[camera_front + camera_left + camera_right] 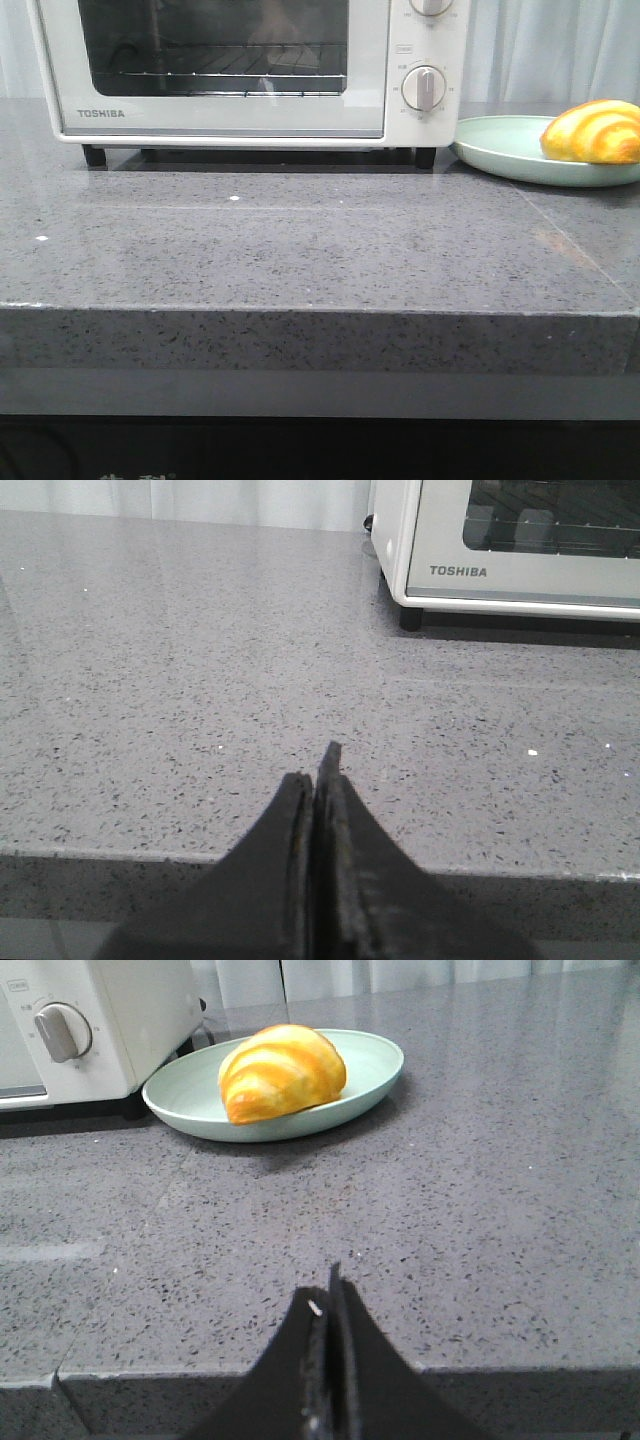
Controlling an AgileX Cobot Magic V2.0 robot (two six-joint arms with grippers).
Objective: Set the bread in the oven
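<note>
Bread waits on its plate, oven door shut.
Both pincers, left (322, 780) and right (328, 1295), are closed and empty; the bread (281, 1070) lies well ahead of the right one, beside the oven (250, 70).

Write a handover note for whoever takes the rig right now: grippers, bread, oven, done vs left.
Left gripper: fingers shut, empty, back near the front edge of the counter, facing the oven's left corner.
Right gripper: fingers shut, empty, also near the front edge, facing the plate.
Bread: lying on the pale green plate, just right of the oven.
Oven: at the back of the counter, door shut, wire rack visible through the glass.
Done: nothing yet.
Left: open the door, pick up the bread, set it on the rack.
</note>
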